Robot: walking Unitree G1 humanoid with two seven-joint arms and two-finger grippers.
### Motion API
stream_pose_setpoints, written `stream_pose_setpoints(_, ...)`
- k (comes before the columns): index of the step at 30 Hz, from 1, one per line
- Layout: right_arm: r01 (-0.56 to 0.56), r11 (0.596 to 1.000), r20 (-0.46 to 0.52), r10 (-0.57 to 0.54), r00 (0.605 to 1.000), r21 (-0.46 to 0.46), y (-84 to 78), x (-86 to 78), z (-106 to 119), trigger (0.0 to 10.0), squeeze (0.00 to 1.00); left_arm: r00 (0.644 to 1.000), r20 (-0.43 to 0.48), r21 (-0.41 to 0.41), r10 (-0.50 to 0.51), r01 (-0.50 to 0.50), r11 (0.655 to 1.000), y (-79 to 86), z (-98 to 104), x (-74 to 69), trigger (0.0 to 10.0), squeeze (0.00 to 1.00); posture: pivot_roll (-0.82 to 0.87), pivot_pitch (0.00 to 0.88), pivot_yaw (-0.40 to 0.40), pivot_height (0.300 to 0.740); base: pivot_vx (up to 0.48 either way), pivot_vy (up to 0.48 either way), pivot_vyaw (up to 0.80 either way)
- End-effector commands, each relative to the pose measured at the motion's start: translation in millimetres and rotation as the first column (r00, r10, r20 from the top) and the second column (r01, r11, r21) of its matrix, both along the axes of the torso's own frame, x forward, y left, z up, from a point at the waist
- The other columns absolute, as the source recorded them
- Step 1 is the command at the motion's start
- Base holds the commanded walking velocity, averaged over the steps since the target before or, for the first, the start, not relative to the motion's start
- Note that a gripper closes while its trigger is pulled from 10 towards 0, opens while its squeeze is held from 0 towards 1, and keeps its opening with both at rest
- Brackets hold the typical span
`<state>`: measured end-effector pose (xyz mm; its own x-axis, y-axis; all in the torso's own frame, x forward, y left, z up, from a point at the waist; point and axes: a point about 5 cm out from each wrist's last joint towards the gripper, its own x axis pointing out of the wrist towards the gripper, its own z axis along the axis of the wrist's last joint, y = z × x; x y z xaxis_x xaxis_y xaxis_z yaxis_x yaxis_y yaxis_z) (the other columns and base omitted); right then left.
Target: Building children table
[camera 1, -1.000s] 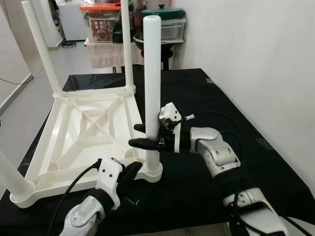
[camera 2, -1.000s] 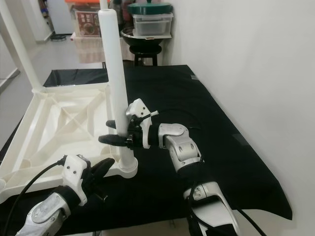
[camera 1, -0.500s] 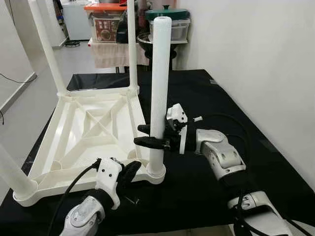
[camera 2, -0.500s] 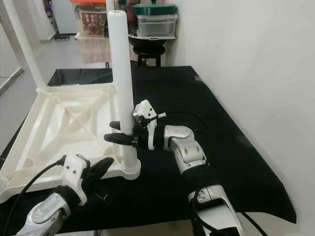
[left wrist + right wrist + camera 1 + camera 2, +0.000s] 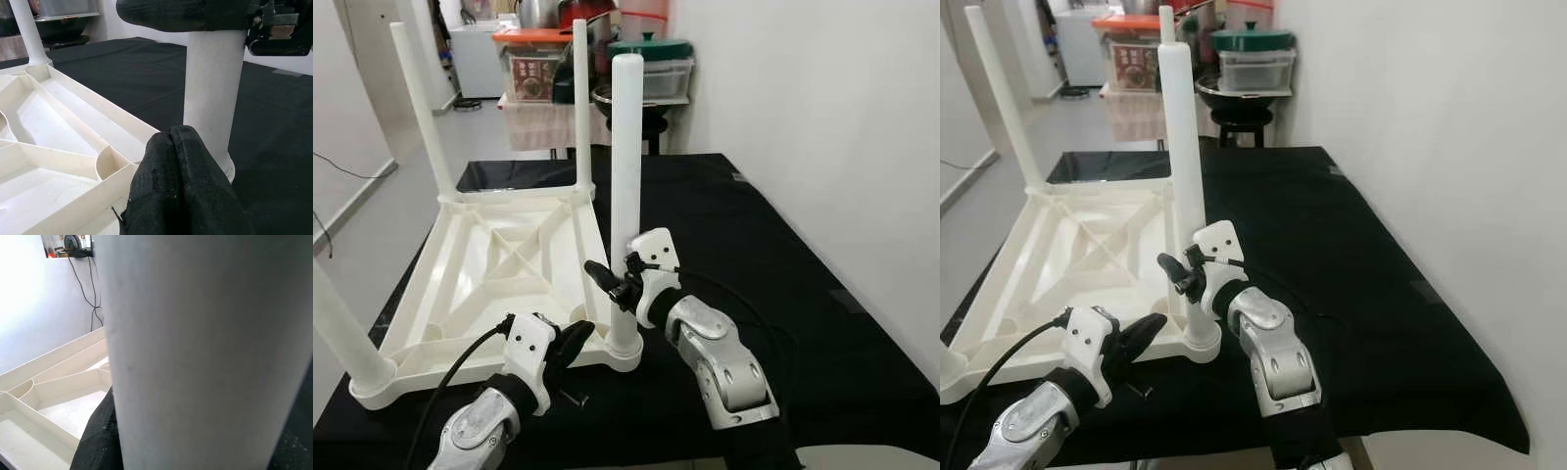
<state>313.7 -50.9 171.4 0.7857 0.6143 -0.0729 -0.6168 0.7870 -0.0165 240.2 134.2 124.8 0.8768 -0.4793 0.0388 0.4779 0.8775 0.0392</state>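
Right pincer point(image 5: 612, 284) grips one of four legs point(image 5: 626, 186).

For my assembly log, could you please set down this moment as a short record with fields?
setting: black-covered table beside a white wall
workpiece: white children's tabletop lying upside down, ribs facing up
legs: four standing upright at its corners
near right leg: seated in its corner socket
right gripper: fingers closed around that leg low down
left gripper: fingers together, tips at the tabletop's near edge by the socket
background: storage boxes and a green-lidded pot
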Motion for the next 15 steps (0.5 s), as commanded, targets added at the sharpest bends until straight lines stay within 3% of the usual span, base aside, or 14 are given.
stream_pose_setpoints(1, 0.046, 0.994, -0.156, -0.062, 0.986, -0.100, -8.2, -1.6, -36.1, 0.0, 0.00, 1.000, -0.001, 0.014, 0.004, -0.004, 1.000, 1.1, -1.7, 1.2, 10.0, 0.00, 0.05, 0.000, -0.036, 0.740, 0.000, 0.000, 0.00)
stream_pose_setpoints(5, 0.077, 0.990, -0.157, -0.095, 0.983, -0.116, -9.4, -2.9, -35.3, 0.0, 0.00, 1.000, -0.003, 0.013, -0.003, 0.003, 1.000, 0.1, -1.7, 1.1, 10.0, 0.00, 0.05, 0.000, -0.034, 0.740, 0.000, 0.000, 0.00)
stream_pose_setpoints(6, 0.068, 0.994, -0.162, -0.082, 0.983, -0.087, -7.0, -4.6, -32.5, 10.0, 0.00, 1.000, -0.003, 0.013, -0.005, 0.005, 1.000, -0.5, -1.5, 0.9, 10.0, 0.00, 0.05, 0.000, -0.038, 0.740, 0.000, 0.000, 0.00)
stream_pose_setpoints(8, 0.064, 0.996, -0.165, -0.074, 0.983, -0.066, -4.4, -6.6, -30.1, 10.0, 0.00, 1.000, -0.003, 0.012, -0.006, 0.006, 1.000, -0.7, -1.4, 0.9, 10.0, 0.00, 0.05, 0.000, -0.038, 0.740, 0.000, 0.000, 0.00)
stream_pose_setpoints(9, 0.010, 1.000, -0.158, -0.012, 0.987, -0.015, 0.3, -8.3, -24.5, 10.0, 1.00, 1.000, -0.003, 0.012, -0.006, 0.006, 1.000, -0.9, -1.4, 0.9, 10.0, 0.00, 0.05, 0.000, -0.040, 0.740, 0.000, 0.000, 0.00)
stream_pose_setpoints(11, -0.028, 0.999, -0.150, 0.030, 0.988, 0.018, 3.4, -9.5, -20.4, 10.0, 1.00, 1.000, -0.002, 0.011, -0.006, 0.006, 1.000, -1.1, -1.4, 1.0, 10.0, 0.00, 0.05, 0.000, -0.042, 0.740, 0.000, 0.000, 0.00)
stream_pose_setpoints(13, -0.220, 0.971, -0.081, 0.228, 0.970, 0.091, 7.3, -12.6, -6.9, 10.0, 1.00, 1.000, -0.001, 0.009, -0.004, 0.004, 1.000, -1.6, -1.5, 0.9, 10.0, 0.00, 0.05, 0.000, -0.045, 0.740, 0.000, 0.000, 0.00)
stream_pose_setpoints(14, -0.220, 0.971, -0.081, 0.228, 0.970, 0.091, 7.3, -12.6, -6.9, 10.0, 1.00, 1.000, -0.001, 0.009, -0.004, 0.004, 1.000, -1.6, -1.5, 0.9, 10.0, 0.00, 0.05, 0.000, -0.045, 0.740, 0.000, 0.000, 0.00)
stream_pose_setpoints(15, -0.388, 0.921, -0.025, 0.389, 0.921, 0.037, 0.8, -12.1, -3.0, 10.0, 1.00, 1.000, 0.000, 0.008, -0.004, 0.004, 1.000, -2.4, -1.8, 0.7, 10.0, 0.00, 0.05, 0.000, -0.049, 0.740, 0.000, 0.000, 0.00)
